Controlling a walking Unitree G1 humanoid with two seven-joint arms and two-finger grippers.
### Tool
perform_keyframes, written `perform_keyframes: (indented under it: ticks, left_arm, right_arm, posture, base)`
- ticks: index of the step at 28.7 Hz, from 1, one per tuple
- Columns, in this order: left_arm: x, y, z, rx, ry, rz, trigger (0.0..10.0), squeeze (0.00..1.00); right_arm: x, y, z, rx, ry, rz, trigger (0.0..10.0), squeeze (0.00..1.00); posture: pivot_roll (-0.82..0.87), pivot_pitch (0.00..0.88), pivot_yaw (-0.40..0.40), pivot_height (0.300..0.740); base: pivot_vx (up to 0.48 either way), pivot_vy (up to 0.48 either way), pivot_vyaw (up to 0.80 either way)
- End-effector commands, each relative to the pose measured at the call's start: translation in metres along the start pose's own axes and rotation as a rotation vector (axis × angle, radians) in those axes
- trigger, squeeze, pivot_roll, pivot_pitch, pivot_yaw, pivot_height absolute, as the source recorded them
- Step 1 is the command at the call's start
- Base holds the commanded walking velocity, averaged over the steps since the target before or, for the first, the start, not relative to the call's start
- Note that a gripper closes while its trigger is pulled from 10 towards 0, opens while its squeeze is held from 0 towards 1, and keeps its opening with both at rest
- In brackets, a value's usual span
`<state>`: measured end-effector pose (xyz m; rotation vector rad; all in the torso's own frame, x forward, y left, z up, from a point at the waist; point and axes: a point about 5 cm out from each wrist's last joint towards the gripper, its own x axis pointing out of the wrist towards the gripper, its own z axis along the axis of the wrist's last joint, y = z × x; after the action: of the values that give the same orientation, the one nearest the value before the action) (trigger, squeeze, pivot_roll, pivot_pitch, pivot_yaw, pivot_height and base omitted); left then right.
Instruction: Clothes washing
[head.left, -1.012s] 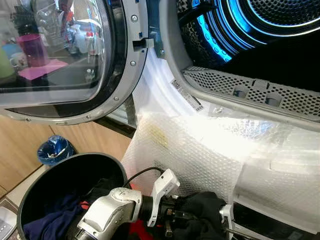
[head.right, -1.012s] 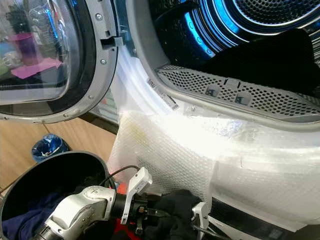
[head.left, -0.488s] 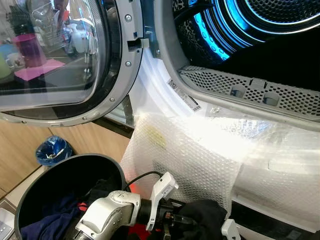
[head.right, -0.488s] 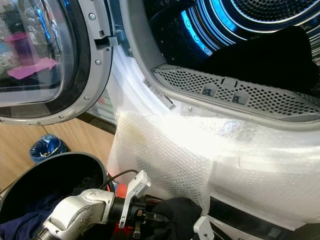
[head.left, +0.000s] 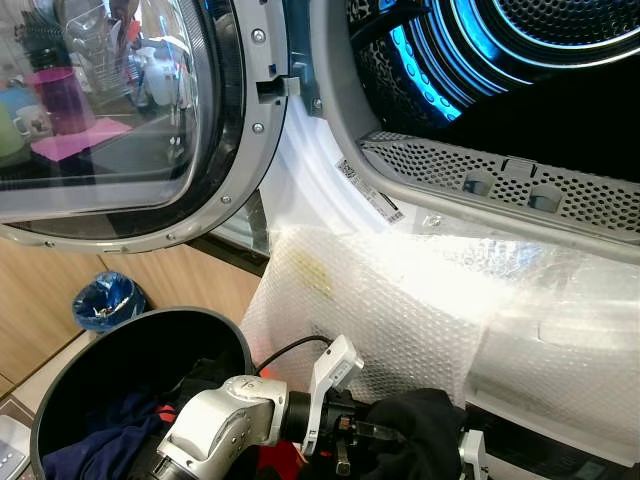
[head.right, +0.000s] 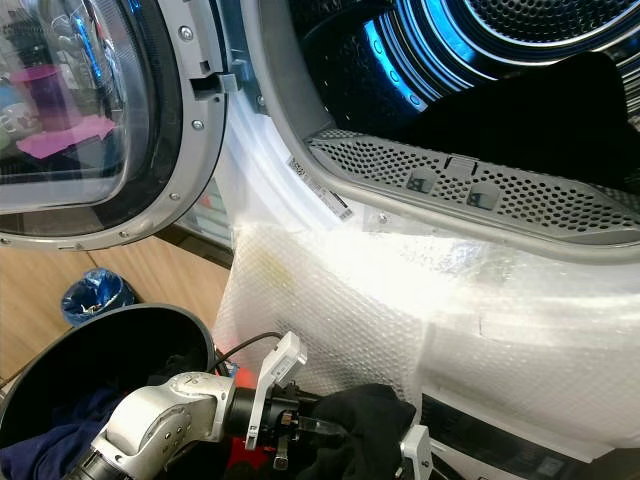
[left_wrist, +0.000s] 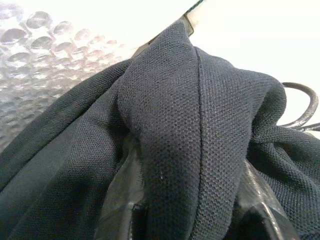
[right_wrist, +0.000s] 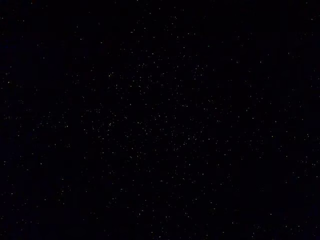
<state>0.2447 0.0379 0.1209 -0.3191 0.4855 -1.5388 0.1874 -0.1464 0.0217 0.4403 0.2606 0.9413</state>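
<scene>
Silver left arm: reaches low across, beside the black basket (head.left: 60, 385).
Left gripper (head.left: 385, 440): fingers closed on dark garment (left_wrist: 165, 130).
Right gripper: cannot tell.

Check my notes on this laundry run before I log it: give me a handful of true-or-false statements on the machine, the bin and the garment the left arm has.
1. The washing machine door stands open. True.
2. The left gripper holds a dark garment just beside the black bin. True.
3. The bin holds no laundry. False: dark blue and red clothes lie in it.
4. Bubble wrap covers the machine's front below the drum opening. True.
5. The dark garment is already inside the drum. False: it is low down, in front of the bubble wrap.
6. The drum is lit red. False: blue light rings it.
</scene>
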Motion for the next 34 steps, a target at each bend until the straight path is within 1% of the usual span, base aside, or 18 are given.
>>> perform_keyframes:
  ticks: [1, 2, 3, 4, 5, 6, 7, 9, 12, 16, 20, 21, 22, 24, 26, 28, 34]
  left_arm:
    - [0.007, -0.009, 0.01, 0.043, -0.012, -0.064, 0.0, 0.0]
    - [0.007, -0.009, 0.01, 0.043, -0.011, -0.063, 0.0, 0.0]
    - [0.006, -0.009, 0.01, 0.042, -0.01, -0.064, 0.0, 0.0]
    - [0.006, -0.009, 0.01, 0.041, -0.009, -0.063, 0.0, 0.0]
    - [0.006, -0.009, 0.01, 0.041, -0.008, -0.064, 0.0, 0.0]
    - [0.006, -0.009, 0.01, 0.041, -0.007, -0.065, 0.0, 0.0]
    - [0.006, -0.009, 0.01, 0.04, -0.007, -0.066, 0.0, 0.0]
    - [0.006, -0.01, 0.01, 0.039, -0.008, -0.066, 0.0, 0.0]
    - [0.005, -0.01, 0.007, 0.037, 0.001, -0.064, 0.0, 0.0]
    - [0.004, -0.011, 0.007, 0.037, 0.0, -0.063, 0.0, 0.0]
    - [0.004, -0.011, 0.006, 0.035, 0.002, -0.061, 0.0, 0.0]
    - [0.003, -0.01, 0.006, 0.039, 0.005, -0.058, 0.0, 0.0]
    - [0.002, -0.012, 0.007, 0.043, -0.003, -0.056, 0.0, 0.0]
    - [0.0, -0.013, 0.005, 0.031, -0.026, -0.042, 0.0, 0.0]
    - [-0.001, -0.014, 0.001, 0.021, -0.024, -0.039, 0.0, 0.0]
    - [-0.004, -0.016, -0.001, 0.013, -0.02, -0.037, 0.0, 0.0]
    - [-0.007, -0.016, -0.002, 0.015, -0.014, -0.026, 0.0, 0.0]
  right_arm:
    - [0.007, 0.003, -0.001, 0.031, -0.017, 0.013, 10.0, 0.0]
    - [0.008, 0.004, 0.001, 0.034, -0.025, 0.022, 10.0, 0.0]
    - [0.01, 0.007, 0.001, 0.029, -0.012, 0.042, 9.4, 0.0]
    - [0.01, 0.009, 0.0, 0.023, 0.0, 0.051, 9.4, 0.0]
    - [0.011, 0.009, -0.003, 0.019, 0.012, 0.051, 4.0, 0.0]
    - [0.011, 0.008, -0.003, 0.021, 0.012, 0.048, 4.0, 0.0]
    - [0.012, 0.007, -0.003, 0.021, 0.008, 0.037, 0.0, 0.0]
    - [0.013, 0.005, -0.003, 0.025, -0.003, 0.017, 0.0, 0.0]
    - [0.014, 0.008, -0.003, 0.025, -0.012, 0.033, 0.0, 0.0]
    - [0.015, 0.006, -0.002, 0.021, -0.022, 0.014, 0.0, 0.0]
    - [0.016, 0.005, -0.002, 0.025, -0.03, 0.023, 0.0, 0.0]
    - [0.018, 0.004, -0.001, 0.03, -0.039, 0.025, 0.0, 0.0]
    - [0.019, 0.004, 0.001, 0.035, -0.055, 0.026, 0.0, 0.0]
    - [0.017, 0.006, 0.001, 0.04, -0.065, 0.022, 0.0, 0.0]
    - [0.014, 0.007, -0.001, 0.052, -0.076, 0.011, 0.0, 0.0]
    - [0.012, 0.01, -0.003, 0.059, -0.081, 0.009, 0.0, 0.0]
    - [0.015, 0.011, -0.006, 0.064, -0.073, 0.013, 0.0, 0.0]
  posture:
    - [-0.11, 0.043, 0.095, 0.74]
    - [-0.11, 0.043, 0.097, 0.74]
    - [-0.11, 0.045, 0.098, 0.74]
    - [-0.11, 0.045, 0.098, 0.74]
    - [-0.11, 0.045, 0.098, 0.74]
    - [-0.11, 0.045, 0.098, 0.74]
    - [-0.11, 0.045, 0.098, 0.74]
    - [-0.11, 0.045, 0.098, 0.74]
    - [-0.1, 0.048, 0.098, 0.74]
    - [-0.1, 0.048, 0.097, 0.74]
    - [-0.09, 0.043, 0.094, 0.74]
    - [-0.09, 0.032, 0.091, 0.74]
    - [-0.1, 0.042, 0.088, 0.74]
    - [-0.1, 0.054, 0.083, 0.74]
    - [-0.1, 0.05, 0.085, 0.74]
    - [-0.1, 0.069, 0.089, 0.74]
    - [-0.1, 0.067, 0.085, 0.74]
  base:
    - [0.0, 0.0, 0.0]
    - [0.0, 0.0, 0.0]
    - [0.0, 0.0, 0.0]
    - [0.0, 0.0, 0.0]
    - [0.0, 0.0, 0.0]
    - [0.0, 0.0, 0.0]
    - [0.0, 0.0, 0.0]
    - [0.0, 0.0, 0.0]
    - [0.0, 0.0, 0.0]
    - [0.0, 0.0, 0.0]
    - [0.0, 0.0, 0.0]
    - [0.0, 0.0, 0.0]
    - [0.0, 0.0, 0.0]
    - [0.0, 0.0, 0.0]
    - [0.0, 0.0, 0.0]
    - [0.0, 0.0, 0.0]
    - [0.0, 0.0, 0.0]
